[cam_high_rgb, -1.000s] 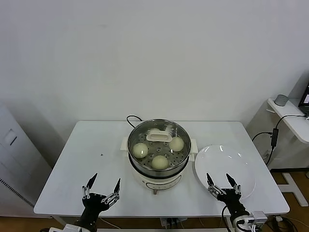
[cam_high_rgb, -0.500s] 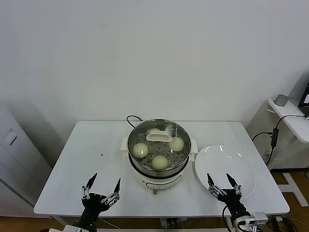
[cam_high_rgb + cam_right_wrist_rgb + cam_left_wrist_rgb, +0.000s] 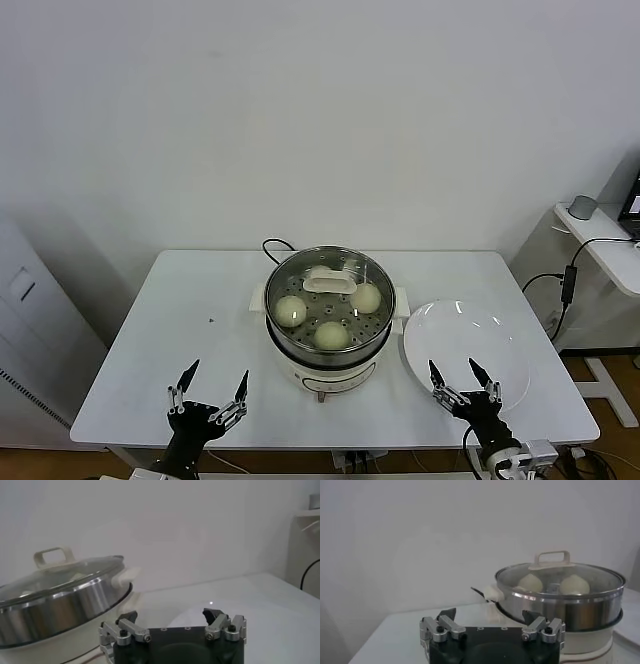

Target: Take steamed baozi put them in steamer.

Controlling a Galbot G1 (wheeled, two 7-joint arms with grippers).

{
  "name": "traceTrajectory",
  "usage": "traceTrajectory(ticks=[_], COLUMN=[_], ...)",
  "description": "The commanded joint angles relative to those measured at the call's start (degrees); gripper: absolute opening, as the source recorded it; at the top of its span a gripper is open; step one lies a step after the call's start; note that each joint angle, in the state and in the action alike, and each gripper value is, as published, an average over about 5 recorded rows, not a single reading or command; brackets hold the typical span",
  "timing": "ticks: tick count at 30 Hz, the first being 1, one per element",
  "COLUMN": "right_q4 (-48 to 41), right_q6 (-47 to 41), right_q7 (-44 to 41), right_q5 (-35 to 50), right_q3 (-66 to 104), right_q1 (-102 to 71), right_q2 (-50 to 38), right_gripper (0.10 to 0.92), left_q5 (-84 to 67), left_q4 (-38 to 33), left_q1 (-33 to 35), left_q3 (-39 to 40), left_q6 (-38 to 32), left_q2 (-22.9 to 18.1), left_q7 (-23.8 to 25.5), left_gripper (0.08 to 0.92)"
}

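Four steamed baozi [image 3: 331, 335] are sitting inside the steamer [image 3: 330, 352] at the middle of the white table [image 3: 200, 300], under a glass lid [image 3: 290, 272] with a cream handle [image 3: 329, 281]. A black cord [image 3: 272, 246] is trailing behind the pot. A white plate [image 3: 470, 345] is lying just right of it. The left gripper [image 3: 209, 397] and right gripper [image 3: 462, 386] are hovering at the near edge, fingers spread apart, holding nothing.

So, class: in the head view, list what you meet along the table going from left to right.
left gripper → steamer with buns under its glass lid → white plate, with the right gripper over its near edge
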Motion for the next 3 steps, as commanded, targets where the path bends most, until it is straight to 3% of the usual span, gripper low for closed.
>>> traceTrajectory(ticks=[1,3], right_q4=[-0.1,-0.1], right_q6=[0.8,0.9], right_q7=[-0.9,-1.0], right_q5=[-0.3,-0.3], right_q3=[0.1,0.2], right_q1=[-0.2,-0.2], right_q2=[-0.2,-0.2], right_gripper=[0.823,0.823], left_q5=[0.1,0.1], left_q4=[-0.2,-0.2], left_q1=[0.2,0.2], left_q3=[0.1,0.1], left_q6=[-0.1,-0.2], left_q2=[-0.2,-0.2], left_q7=[0.0,0.0], left_gripper=[0.823,0.823])
